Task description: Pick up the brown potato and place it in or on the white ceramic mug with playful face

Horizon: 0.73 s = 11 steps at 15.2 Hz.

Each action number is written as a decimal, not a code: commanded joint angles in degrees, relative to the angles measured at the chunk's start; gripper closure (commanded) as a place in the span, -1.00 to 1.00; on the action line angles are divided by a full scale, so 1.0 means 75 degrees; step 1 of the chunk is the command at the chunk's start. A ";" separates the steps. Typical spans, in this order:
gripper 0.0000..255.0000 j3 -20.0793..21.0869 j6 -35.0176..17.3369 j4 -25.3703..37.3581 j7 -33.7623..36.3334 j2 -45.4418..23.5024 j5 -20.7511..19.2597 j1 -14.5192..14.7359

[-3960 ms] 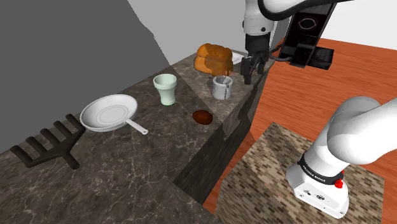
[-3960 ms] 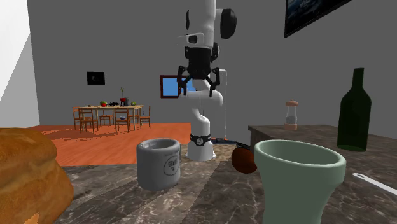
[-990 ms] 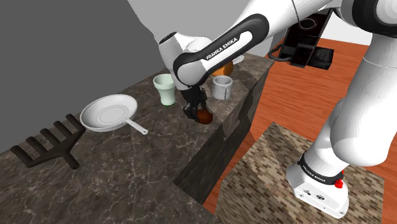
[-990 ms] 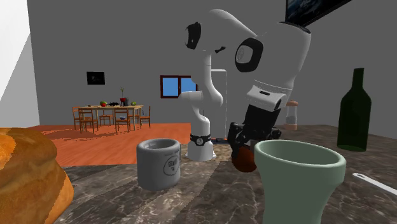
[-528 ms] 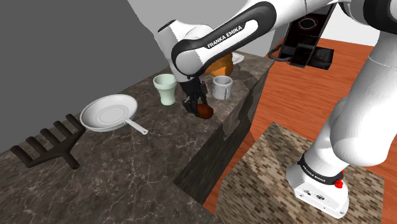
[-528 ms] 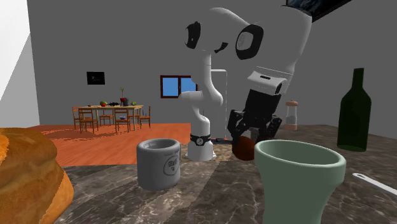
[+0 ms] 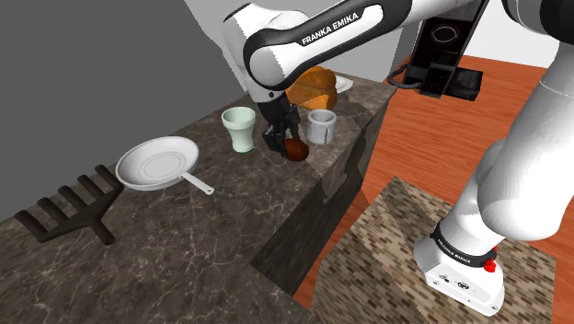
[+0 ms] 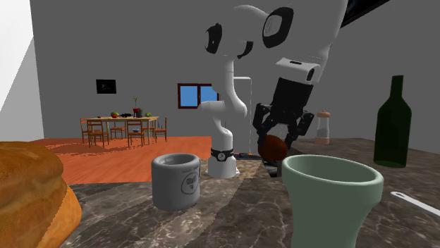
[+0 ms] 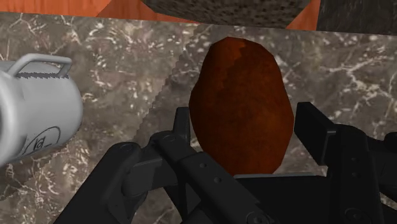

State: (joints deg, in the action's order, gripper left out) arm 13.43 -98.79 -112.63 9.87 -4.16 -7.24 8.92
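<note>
Dark marbled counter [image 7: 184,248] supports all items but the potato. White arm [image 7: 267,51] reaches over it and stands higher than half a second earlier. Grey-white mug [image 7: 321,127] stands upright on the counter, unmoved, just beside the gripper toward the shoulder view's right. Black gripper [image 7: 291,145] pinches the brown potato [image 9: 242,102], one finger pressed to each flank. One second ago the potato rested on the counter. It now hangs clear of the surface, near the mug and not touching it.

Reddish-brown potato [image 9: 242,105], grey mug [image 8: 176,181], dark veined counter [image 7: 212,244]
</note>
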 commanded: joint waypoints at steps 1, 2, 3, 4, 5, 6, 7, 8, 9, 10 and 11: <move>1.00 -0.0003 0.0193 0.0109 -0.0040 0.0085 0.0021 -0.0006; 1.00 -0.0002 0.0290 0.0179 -0.0054 0.0113 0.0029 -0.0006; 1.00 -0.0002 0.0387 0.0251 -0.0068 0.0140 0.0036 -0.0006; 1.00 -0.0001 0.0484 0.0324 -0.0082 0.0165 0.0043 -0.0006; 1.00 -0.0001 0.0581 0.0400 -0.0095 0.0189 0.0049 -0.0006; 1.00 0.0000 0.0679 0.0477 -0.0108 0.0211 0.0055 -0.0006; 1.00 0.0000 0.0777 0.0556 -0.0121 0.0231 0.0061 -0.0006; 1.00 0.0000 0.0875 0.0637 -0.0134 0.0250 0.0065 -0.0006; 1.00 0.0001 0.0974 0.0720 -0.0146 0.0267 0.0070 -0.0006; 1.00 0.0001 0.1073 0.0804 -0.0158 0.0282 0.0074 -0.0005; 1.00 0.0002 0.1172 0.0891 -0.0169 0.0296 0.0077 -0.0005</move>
State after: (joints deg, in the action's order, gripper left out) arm 13.45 -90.85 -106.62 8.72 -2.11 -6.70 8.89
